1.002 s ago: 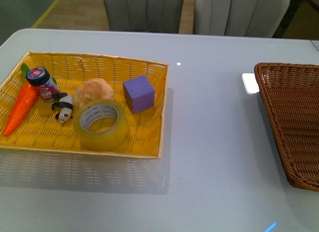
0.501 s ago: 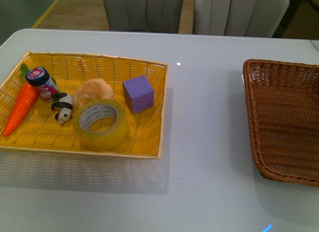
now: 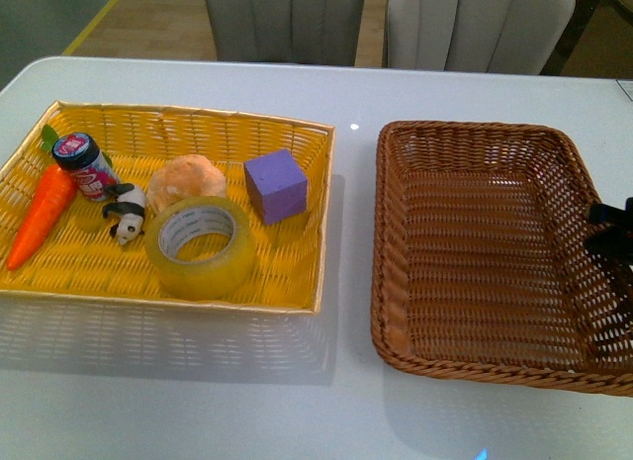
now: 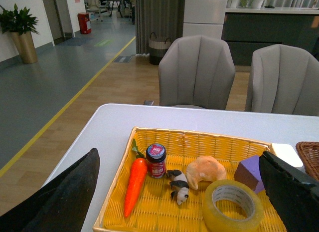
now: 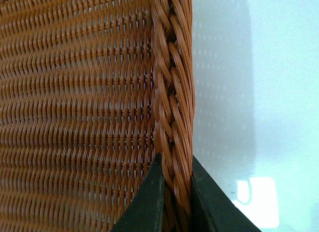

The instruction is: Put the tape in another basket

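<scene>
Right fingers point(image 5: 144, 207) pinch the basket point(image 3: 475, 130) rim; tape point(image 3: 203, 273) lies well apart.

Table point(image 3: 445, 94): white, glossy top, rounded far-left corner. Two items lie directly on it.
1. Yellow woven basket point(image 3: 198, 129): rectangular, low-sided, on the table's left half.
2. Brown wicker basket point(image 3: 475, 242): rectangular, low-sided, just right of the yellow woven basket. A narrow strip of bare table separates them, so they do not touch.
</scene>
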Robot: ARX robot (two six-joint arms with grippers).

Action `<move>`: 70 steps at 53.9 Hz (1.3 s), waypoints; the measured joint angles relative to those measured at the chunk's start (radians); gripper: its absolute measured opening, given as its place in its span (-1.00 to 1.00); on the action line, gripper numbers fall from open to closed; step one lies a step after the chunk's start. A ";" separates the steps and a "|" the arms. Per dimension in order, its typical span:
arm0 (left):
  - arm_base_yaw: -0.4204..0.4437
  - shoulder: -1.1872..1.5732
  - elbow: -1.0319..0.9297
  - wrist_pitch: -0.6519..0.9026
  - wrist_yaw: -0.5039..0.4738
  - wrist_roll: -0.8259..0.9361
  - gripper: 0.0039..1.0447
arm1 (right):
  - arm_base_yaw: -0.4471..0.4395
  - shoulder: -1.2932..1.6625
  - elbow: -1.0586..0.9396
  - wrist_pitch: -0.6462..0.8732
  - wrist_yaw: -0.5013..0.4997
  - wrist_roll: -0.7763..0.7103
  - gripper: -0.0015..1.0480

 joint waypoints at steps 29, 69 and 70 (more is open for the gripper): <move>0.000 0.000 0.000 0.000 0.000 0.000 0.83 | 0.025 -0.006 -0.023 0.022 0.008 0.025 -0.14; 0.000 0.000 0.000 0.000 -0.001 0.000 0.83 | 0.013 -0.807 -0.685 0.697 0.092 -0.061 0.25; 0.000 0.000 0.000 0.000 0.000 0.000 0.83 | 0.019 -0.823 -0.694 0.715 0.097 -0.065 0.18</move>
